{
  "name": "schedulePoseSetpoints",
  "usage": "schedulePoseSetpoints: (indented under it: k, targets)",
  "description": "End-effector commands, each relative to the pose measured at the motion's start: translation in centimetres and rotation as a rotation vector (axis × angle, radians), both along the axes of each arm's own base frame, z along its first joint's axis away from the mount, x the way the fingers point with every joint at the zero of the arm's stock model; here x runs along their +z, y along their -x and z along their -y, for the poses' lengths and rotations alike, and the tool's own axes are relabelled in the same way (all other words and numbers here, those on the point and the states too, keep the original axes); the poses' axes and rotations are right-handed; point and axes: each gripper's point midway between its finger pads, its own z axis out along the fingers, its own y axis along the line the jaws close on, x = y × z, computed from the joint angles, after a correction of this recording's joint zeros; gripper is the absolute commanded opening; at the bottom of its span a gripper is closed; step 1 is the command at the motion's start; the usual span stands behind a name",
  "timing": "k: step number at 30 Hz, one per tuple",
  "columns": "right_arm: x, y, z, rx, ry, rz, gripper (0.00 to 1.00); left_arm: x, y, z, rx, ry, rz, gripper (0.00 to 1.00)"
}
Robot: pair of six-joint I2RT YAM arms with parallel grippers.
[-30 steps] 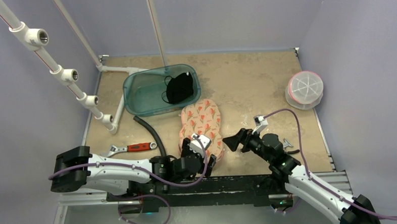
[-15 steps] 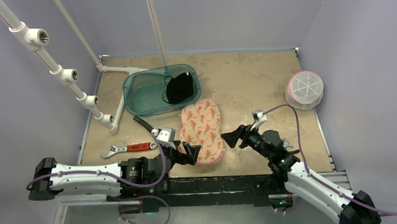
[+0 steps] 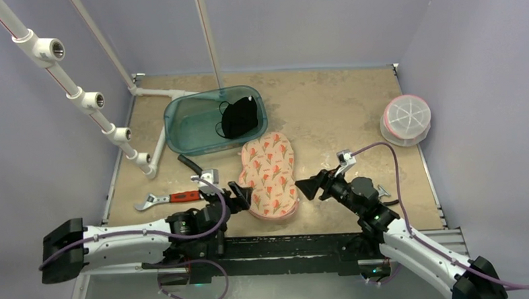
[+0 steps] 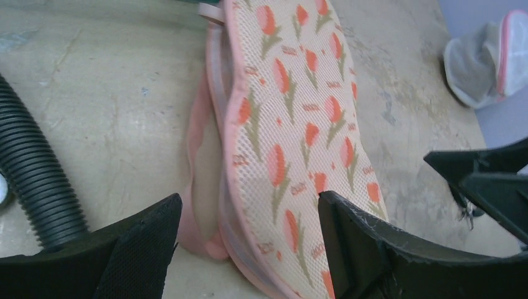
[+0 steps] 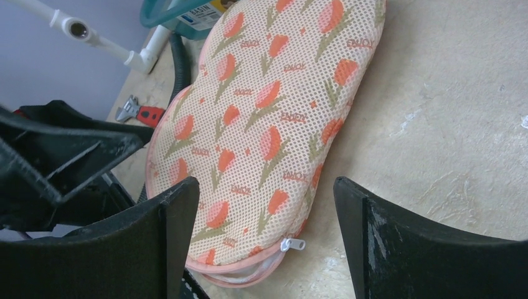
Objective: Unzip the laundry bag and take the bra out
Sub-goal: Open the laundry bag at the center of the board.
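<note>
The laundry bag [image 3: 270, 176] is a pink mesh pouch with orange tulips, lying flat on the table. In the left wrist view the laundry bag [image 4: 292, 124] has its left seam gaping, with a pink layer [image 4: 202, 187] inside; I cannot tell if that is the bra. The zipper pull [image 5: 292, 243] lies at the bag's near end, where the seam is parted. My left gripper [image 3: 242, 194] is open at the bag's near left edge, its jaws [image 4: 250, 198] either side of that edge. My right gripper [image 3: 310, 186] is open and empty just right of the bag, facing it [image 5: 264, 184].
A teal tub [image 3: 193, 129] holding a black cloth [image 3: 239, 118] stands behind the bag. A black hose [image 3: 199, 169] and a red-handled wrench [image 3: 173, 197] lie to the left. A round white-and-pink mesh bag [image 3: 405, 120] sits far right. White pipes [image 3: 106, 123] run along the left.
My left gripper has drawn back leftward from the bag's near end to its near left edge. My right gripper has edged slightly toward the bag.
</note>
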Motion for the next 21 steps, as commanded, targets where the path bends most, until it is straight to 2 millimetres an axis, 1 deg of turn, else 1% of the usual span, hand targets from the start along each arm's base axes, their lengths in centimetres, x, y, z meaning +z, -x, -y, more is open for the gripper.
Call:
schedulePoseSetpoints:
  k: [1,3,6,9,10,13,14,16,17,19,21]
  targets:
    - [1.0,0.1,-0.3,0.024,-0.017,0.031,0.81,1.5,-1.1,0.6,-0.046,0.21,-0.007,0.77]
    - [1.3,0.2,-0.2,0.02,-0.02,0.037,0.81,1.6,-1.5,0.9,-0.078,0.222,-0.008,0.75]
    - [1.7,0.3,-0.1,0.017,-0.027,0.043,0.8,1.1,-1.9,1.4,-0.101,0.209,-0.031,0.7]
    - [2.1,0.5,-0.1,0.021,-0.035,0.043,0.8,0.6,-1.8,2.0,-0.126,0.21,-0.039,0.64]
    - [2.3,0.5,-0.1,0.022,-0.036,0.045,0.8,0.7,-1.8,2.4,-0.144,0.214,-0.031,0.62]
    - [2.9,0.5,0.0,0.021,-0.031,0.052,0.8,0.4,-1.8,3.0,-0.167,0.18,-0.038,0.57]
    - [3.0,0.5,0.1,0.019,-0.023,0.051,0.8,0.3,-1.9,3.2,-0.171,0.169,-0.041,0.54]
    - [3.6,0.4,0.2,0.016,-0.017,0.062,0.8,0.2,-2.0,3.3,-0.171,0.156,-0.042,0.44]
    - [3.9,0.4,0.2,0.014,-0.015,0.067,0.8,0.3,-2.0,3.3,-0.172,0.152,-0.038,0.37]
    - [4.6,0.3,0.3,0.01,-0.015,0.082,0.8,1.1,-2.2,3.4,-0.18,0.136,-0.015,0.23]
    - [5.3,0.3,0.5,0.001,-0.017,0.099,0.8,2.6,-2.6,3.8,-0.201,0.1,0.027,0.14]
